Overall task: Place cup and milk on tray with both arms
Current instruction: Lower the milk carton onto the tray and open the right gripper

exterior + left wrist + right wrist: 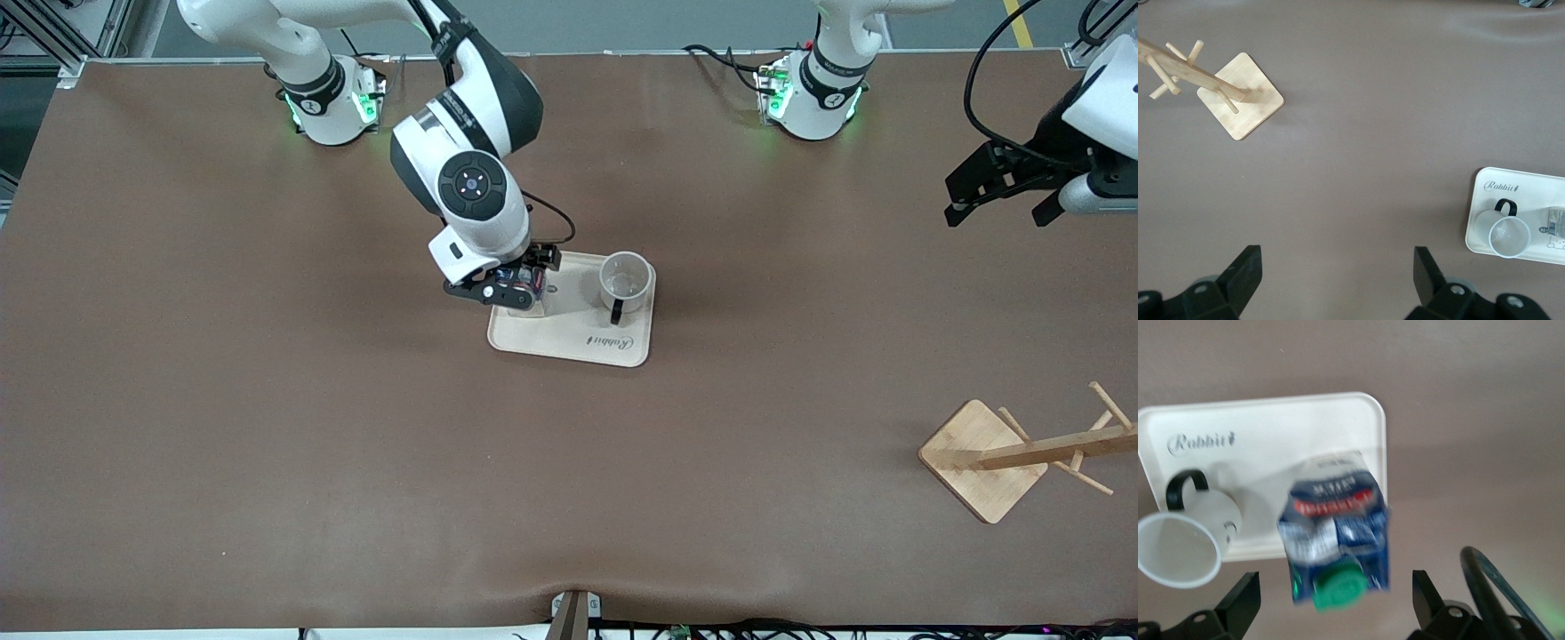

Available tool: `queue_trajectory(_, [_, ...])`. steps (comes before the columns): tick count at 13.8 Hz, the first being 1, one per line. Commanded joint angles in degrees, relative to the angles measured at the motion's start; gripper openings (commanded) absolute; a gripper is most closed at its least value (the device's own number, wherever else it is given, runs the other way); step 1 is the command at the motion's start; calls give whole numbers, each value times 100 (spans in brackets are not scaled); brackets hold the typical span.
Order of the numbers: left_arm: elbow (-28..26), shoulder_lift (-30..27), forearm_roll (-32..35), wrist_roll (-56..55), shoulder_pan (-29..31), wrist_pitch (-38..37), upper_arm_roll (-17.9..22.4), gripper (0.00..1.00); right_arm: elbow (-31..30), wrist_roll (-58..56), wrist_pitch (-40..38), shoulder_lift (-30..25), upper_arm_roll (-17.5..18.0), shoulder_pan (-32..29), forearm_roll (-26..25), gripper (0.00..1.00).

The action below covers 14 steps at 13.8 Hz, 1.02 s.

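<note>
Cream plastic, rounded at the corners and lettered "Rabbit", the tray point(578, 342) lies about mid-desk on the brown desk point(267, 427). The cup point(626, 283) stands upright on it at the end toward the left arm's base, its black handle turned toward the front camera. The milk point(1337, 537) stands on the tray's other end, the one toward the right arm's base, green cap up and red label showing in the right wrist view.

Over that carton the right gripper point(513, 286) hangs low. Its fingers point(1241, 600) stand apart above the top of the milk, so the carton rests on the tray by itself. Seen from the right wrist, the cup sits just outside one finger, near the carton but apart from it.

The left gripper point(1003, 191) waits up in the air over bare desk at the left arm's end, well apart from the tray. Its fingers point(1241, 277) are spread wide and hold nothing; between them only brown desk shows.

A wooden rack point(1022, 453) with slanting pegs stands on its square base at that same end of the desk, nearer to the front camera than the tray.
</note>
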Motion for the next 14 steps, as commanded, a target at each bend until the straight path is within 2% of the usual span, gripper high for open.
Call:
queue_trajectory(1, [43, 14, -98, -53, 15, 44, -9, 100, 718, 55, -1031, 14, 7, -78, -28, 100])
queue_trajectory(3, [43, -4, -89, -61, 15, 44, -9, 100, 1148, 3, -1131, -12, 7, -175, -19, 100])
queue_trajectory(5, [52, -4, -98, -70, -2, 44, -9, 100, 1457, -514, -1148, -21, 7, -323, -10, 100])
queue_trajectory(6, [95, -4, -98, -88, -11, 44, -18, 100, 1458, -604, -1139, -30, 7, -324, -28, 100])
queue_trajectory(8, [104, -30, -98, -88, 6, 36, -53, 100, 1493, -674, -1122, -21, 24, -315, -473, 100])
queue_trajectory(11, [104, -13, -98, -97, -2, 36, -53, 100, 1581, -728, -1148, -48, -2, -508, -511, 100])
queue_trajectory(14, [104, -21, -98, -97, 15, 36, -123, 100, 1564, -736, -1244, -390, 7, -518, -564, 100])
